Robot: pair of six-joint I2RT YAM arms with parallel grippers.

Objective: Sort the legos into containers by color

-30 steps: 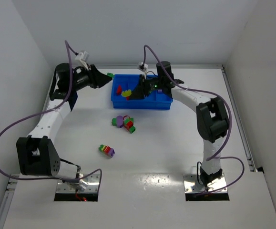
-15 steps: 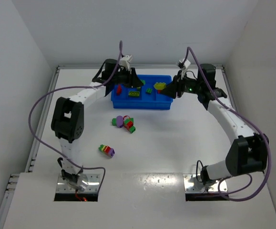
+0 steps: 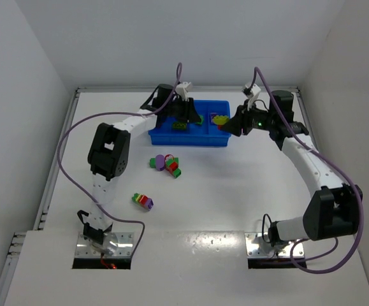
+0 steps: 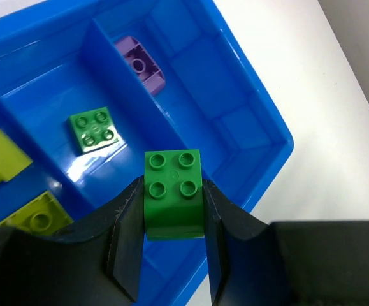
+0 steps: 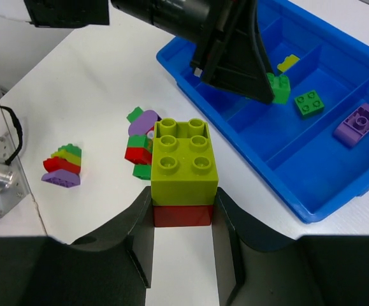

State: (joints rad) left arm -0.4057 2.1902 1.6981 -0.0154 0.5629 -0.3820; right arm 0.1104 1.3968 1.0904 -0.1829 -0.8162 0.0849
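The blue tray (image 3: 190, 138) lies at the back centre. My left gripper (image 4: 173, 194) is shut on a green lego (image 4: 173, 188) and holds it above the tray's near wall (image 4: 260, 172), over the compartment holding another green lego (image 4: 95, 129). A purple lego (image 4: 143, 62) lies in the adjoining compartment, and yellow legos (image 4: 3, 157) in the other neighbour. My right gripper (image 5: 183, 207) is shut on a yellow-green lego (image 5: 184, 159) stuck on a red one (image 5: 183, 215), held above the table beside the tray (image 5: 311, 210).
A loose pile of green, purple and red legos (image 3: 166, 163) lies on the table in front of the tray. A multicolour stack (image 3: 143, 201) lies nearer, to the left. White walls enclose the table on three sides.
My left arm has swung from the far left to over the tray with the green lego. My right gripper has drawn back from over the tray to its right end, holding the yellow-and-red stack.
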